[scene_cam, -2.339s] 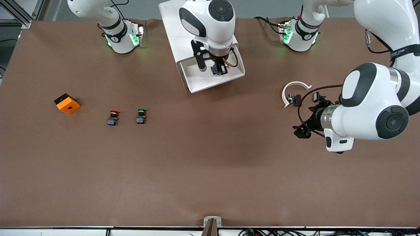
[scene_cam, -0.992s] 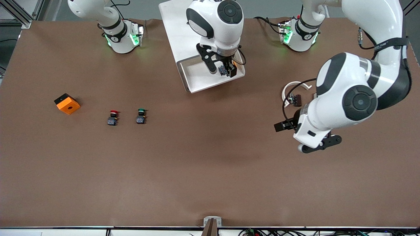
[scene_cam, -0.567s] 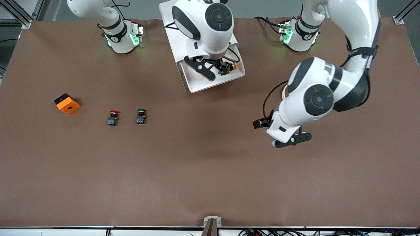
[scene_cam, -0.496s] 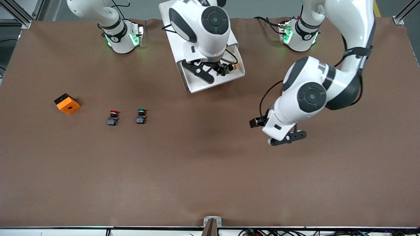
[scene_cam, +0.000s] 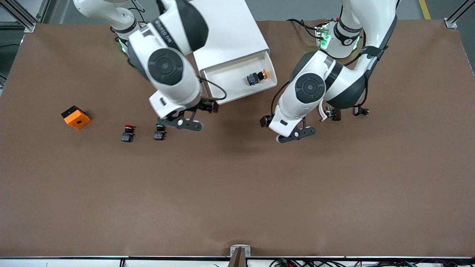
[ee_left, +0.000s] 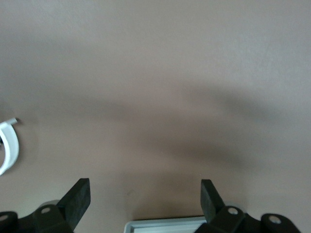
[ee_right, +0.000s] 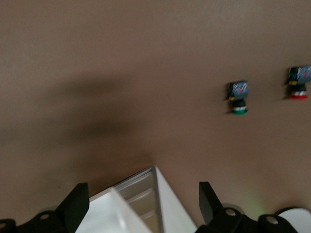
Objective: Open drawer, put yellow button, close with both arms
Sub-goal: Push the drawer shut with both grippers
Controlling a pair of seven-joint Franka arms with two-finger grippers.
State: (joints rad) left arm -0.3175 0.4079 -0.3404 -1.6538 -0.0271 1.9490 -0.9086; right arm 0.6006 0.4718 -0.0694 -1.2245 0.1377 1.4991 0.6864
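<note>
The drawer (scene_cam: 241,79) stands pulled out of the white cabinet (scene_cam: 226,29), its tray open toward the front camera. The yellow button (scene_cam: 256,76) lies on its side in the tray, toward the left arm's end, close to the tray's side wall, with nothing touching it.

The right claw (ee_right: 141,204) hangs over the worktop (scene_cam: 237,193) just off the drawer's corner at the right arm's end, fingers spread and empty. The green button (scene_cam: 160,131) and red button (scene_cam: 127,133) sit close by on the worktop, with an orange block (scene_cam: 76,117) farther toward the right arm's end.

The left claw (ee_left: 146,201) hangs over bare worktop beside the drawer's front edge, toward the left arm's end, fingers spread and empty. A white ring piece (scene_cam: 322,111) lies near it.
</note>
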